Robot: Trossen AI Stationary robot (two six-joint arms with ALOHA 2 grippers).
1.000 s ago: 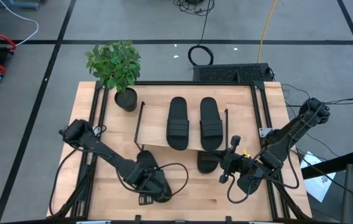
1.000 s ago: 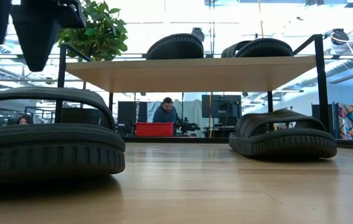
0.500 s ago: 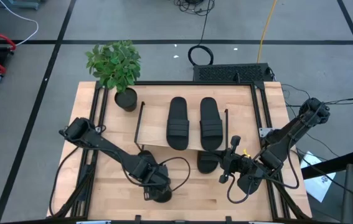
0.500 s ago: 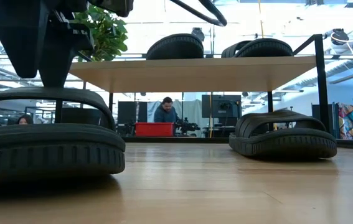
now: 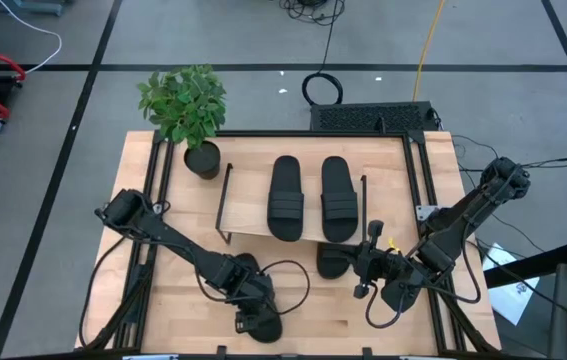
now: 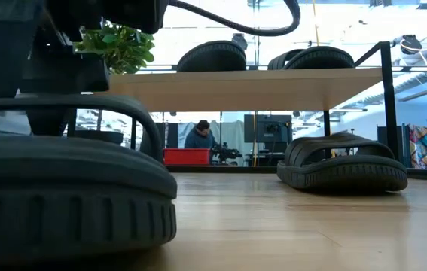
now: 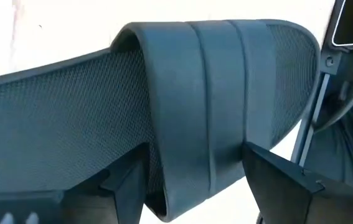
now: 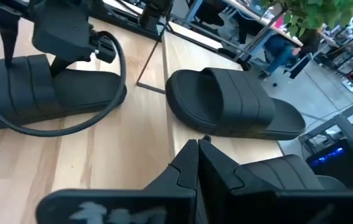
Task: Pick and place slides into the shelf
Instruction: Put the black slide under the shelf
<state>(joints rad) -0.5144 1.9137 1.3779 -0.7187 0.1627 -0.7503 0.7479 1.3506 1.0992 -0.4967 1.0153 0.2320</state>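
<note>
Four black slides. Two lie on the shelf's (image 5: 253, 205) wooden top board (image 6: 236, 86). A third slide (image 5: 331, 262) rests on its sole on the table under the shelf (image 6: 341, 165). The fourth slide (image 5: 261, 326) is close to the table's near edge and fills the low view's left (image 6: 62, 188). My left gripper (image 5: 251, 305) stands over it, part open around its ribbed strap. My right gripper (image 5: 366, 268) is shut on nothing, hovering right of the third slide (image 8: 235, 102). My left gripper (image 7: 195, 180) has the fourth slide's strap (image 7: 195, 93) between its two fingers (image 7: 126, 180), one at each edge of the band. The fingers come from above, pointing down (image 6: 47, 83). The sole looks level and on or just over the table; which, I cannot tell.
A potted plant (image 5: 185, 110) stands at the table's far left corner beside the shelf. The shelf's thin black legs (image 6: 385, 105) frame the lower level. A cable loops from my left arm (image 8: 70, 118). A person (image 6: 200, 135) sits far behind the table.
My left gripper has come down over the near slide's strap and moved toward the table's near edge. The slide has gone with it, sliding toward the near edge and looming much larger in the low view. My right arm kept still.
</note>
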